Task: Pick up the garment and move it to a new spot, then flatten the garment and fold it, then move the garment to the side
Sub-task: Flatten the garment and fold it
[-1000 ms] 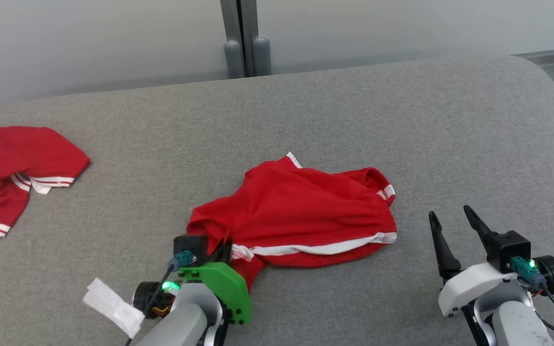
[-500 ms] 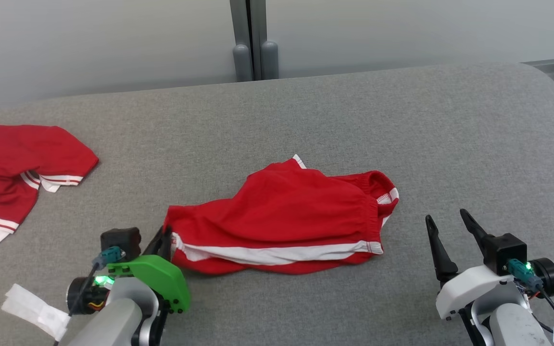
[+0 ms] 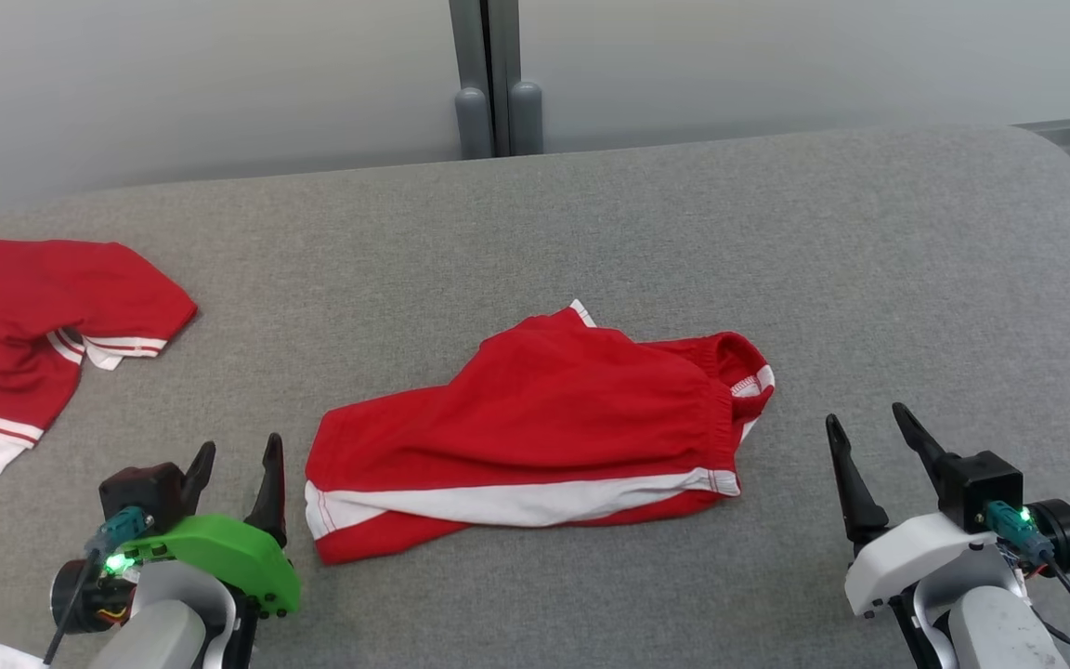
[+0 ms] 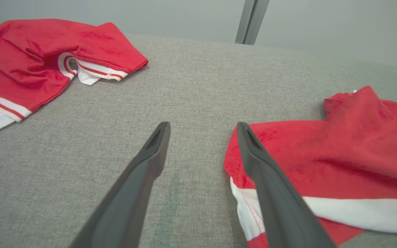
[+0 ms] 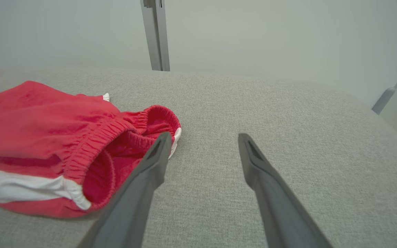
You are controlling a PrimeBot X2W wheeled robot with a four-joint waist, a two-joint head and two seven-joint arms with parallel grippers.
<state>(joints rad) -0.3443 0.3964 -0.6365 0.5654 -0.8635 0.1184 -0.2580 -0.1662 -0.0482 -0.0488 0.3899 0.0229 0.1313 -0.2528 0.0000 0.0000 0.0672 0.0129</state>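
The garment (image 3: 535,432) is a pair of red shorts with a white side stripe, lying stretched out in the middle of the grey surface, its elastic waistband (image 5: 115,137) at the right end. My left gripper (image 3: 236,449) stands open just left of the shorts' leg hem (image 4: 241,193), with nothing between its fingers. Off the waistband end, to the right, my right gripper (image 3: 865,420) is open and empty as well. In the right wrist view its left finger (image 5: 150,165) sits just beside the waistband opening.
A second red garment with white trim (image 3: 29,325) lies at the far left of the grey padded surface (image 3: 776,242). A grey post (image 3: 489,74) stands behind the back edge. The surface rounds off at the far right (image 5: 374,113).
My left gripper dragged the hem leftward, spreading the shorts out, then opened and let go. The right gripper stayed put. The head view shifted slightly.
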